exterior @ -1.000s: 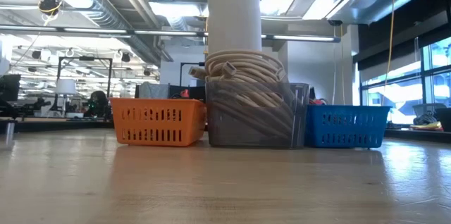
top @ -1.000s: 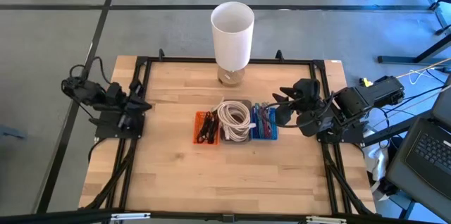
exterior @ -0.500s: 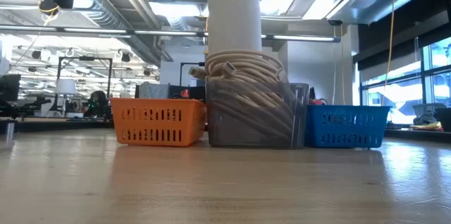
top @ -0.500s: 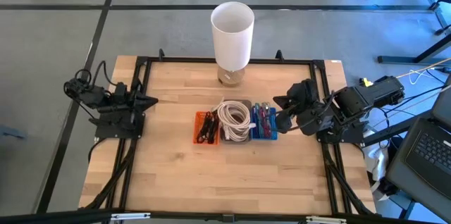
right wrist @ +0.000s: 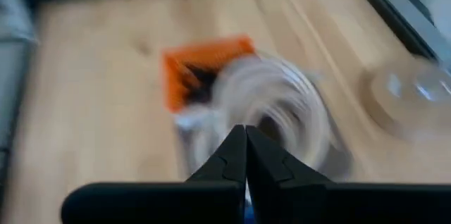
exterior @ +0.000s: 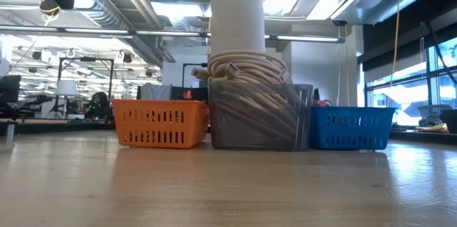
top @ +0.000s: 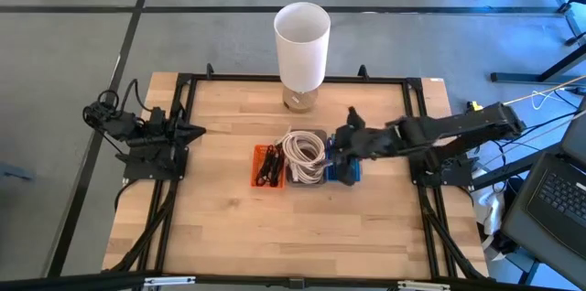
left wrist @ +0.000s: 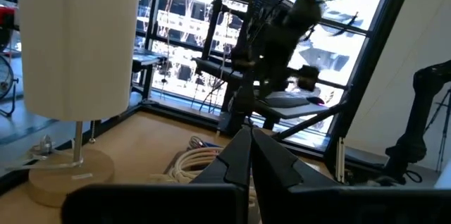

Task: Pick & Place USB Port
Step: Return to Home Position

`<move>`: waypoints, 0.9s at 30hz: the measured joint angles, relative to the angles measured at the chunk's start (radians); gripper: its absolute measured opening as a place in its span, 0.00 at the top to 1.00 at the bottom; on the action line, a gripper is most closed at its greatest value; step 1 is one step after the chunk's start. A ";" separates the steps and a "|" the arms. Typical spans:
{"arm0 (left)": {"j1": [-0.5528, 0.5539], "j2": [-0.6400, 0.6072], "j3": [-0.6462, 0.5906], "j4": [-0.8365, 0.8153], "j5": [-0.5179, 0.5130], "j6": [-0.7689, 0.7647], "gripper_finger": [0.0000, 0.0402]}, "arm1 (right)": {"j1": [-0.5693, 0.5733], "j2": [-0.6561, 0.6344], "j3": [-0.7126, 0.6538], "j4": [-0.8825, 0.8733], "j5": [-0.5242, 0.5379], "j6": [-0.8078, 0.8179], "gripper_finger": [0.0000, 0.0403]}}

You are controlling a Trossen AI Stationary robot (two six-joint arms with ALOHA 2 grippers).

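Three small baskets stand side by side mid-table: an orange one point(top: 267, 165), a clear one point(top: 305, 154) heaped with coiled white cable, and a blue one point(top: 352, 174) holding small red and blue items. I cannot pick out the USB port among them. My right gripper point(top: 333, 147) hangs shut over the near-left part of the blue basket, well above it; its fingertips point(right wrist: 244, 139) are together. My left gripper point(top: 194, 130) rests shut at the table's left edge, pointing level toward the baskets point(left wrist: 250, 143).
A tall white cylinder lamp point(top: 301, 35) on a round wooden base stands at the far edge behind the baskets. A black frame point(top: 183, 85) runs around the tabletop. Bare wood lies in front of the baskets and to their left.
My right gripper has shut and swung a short way in from just right of the baskets, sinking and rolling as it went; it now hangs over the blue basket. My left gripper tipped a little earlier, then kept still. The baskets have not moved.
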 joint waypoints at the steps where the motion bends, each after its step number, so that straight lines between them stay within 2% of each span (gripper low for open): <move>1: 0.000 0.000 0.000 0.000 0.000 0.000 0.99 | -0.026 -0.009 -0.040 0.000 -0.002 0.001 1.00; 6: 0.000 0.000 0.000 0.000 0.000 0.000 0.98 | -0.092 -0.175 -0.249 0.111 -0.013 -0.027 1.00; 12: 0.000 0.000 0.000 0.000 0.000 -0.001 0.97 | -0.107 -0.457 -0.602 0.524 -0.095 -0.078 1.00; 21: 0.000 0.000 0.000 0.000 0.000 0.000 0.99 | -0.116 -0.665 -1.023 0.915 -0.189 -0.125 1.00; 27: 0.000 0.000 0.000 0.000 0.000 -0.001 0.97 | -0.117 -0.845 -1.200 1.036 -0.185 -0.250 1.00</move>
